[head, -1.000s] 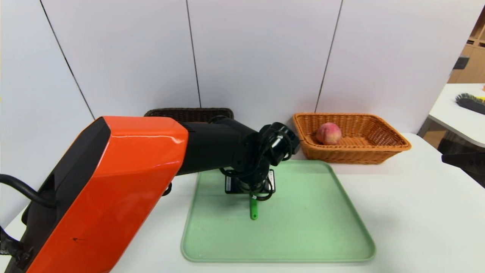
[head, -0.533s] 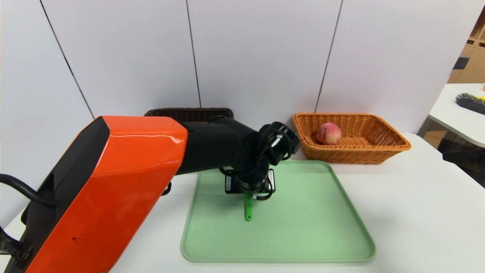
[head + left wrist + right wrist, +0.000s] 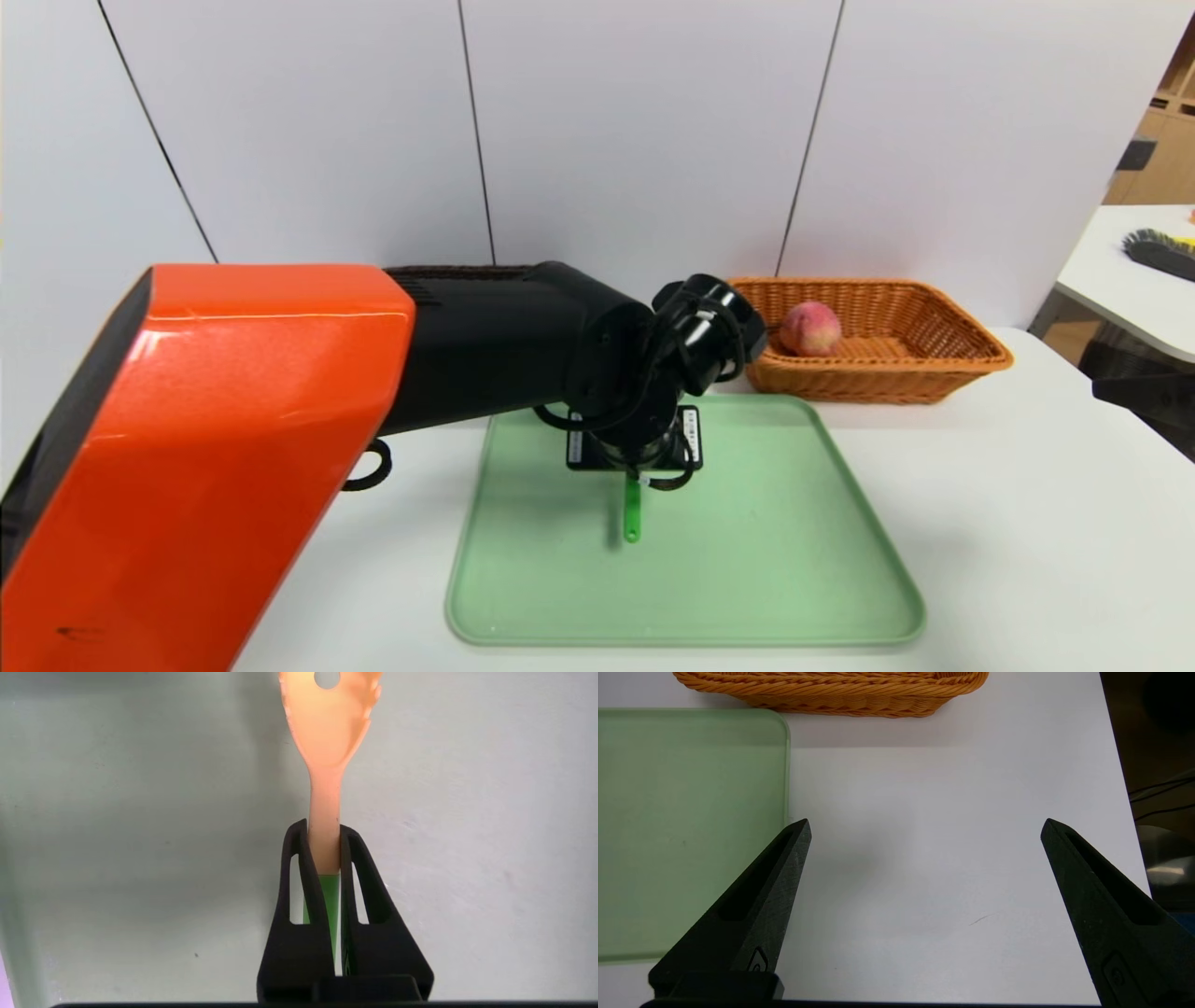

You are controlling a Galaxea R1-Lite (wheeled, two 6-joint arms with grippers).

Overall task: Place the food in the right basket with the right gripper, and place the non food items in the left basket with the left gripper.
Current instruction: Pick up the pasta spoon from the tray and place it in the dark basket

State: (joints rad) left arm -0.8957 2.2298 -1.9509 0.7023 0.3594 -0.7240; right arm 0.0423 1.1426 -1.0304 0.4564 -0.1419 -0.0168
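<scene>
Left wrist view shows our left gripper (image 3: 323, 833) clamped on the fork (image 3: 327, 765) above the tray (image 3: 794, 579); next we carry it back-left to the dark basket (image 3: 448, 272), right gripper (image 3: 924, 830) parked open.

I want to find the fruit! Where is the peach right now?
In the head view the peach sits inside the orange basket, near its left end, at the back right of the table just behind the green tray.
</scene>
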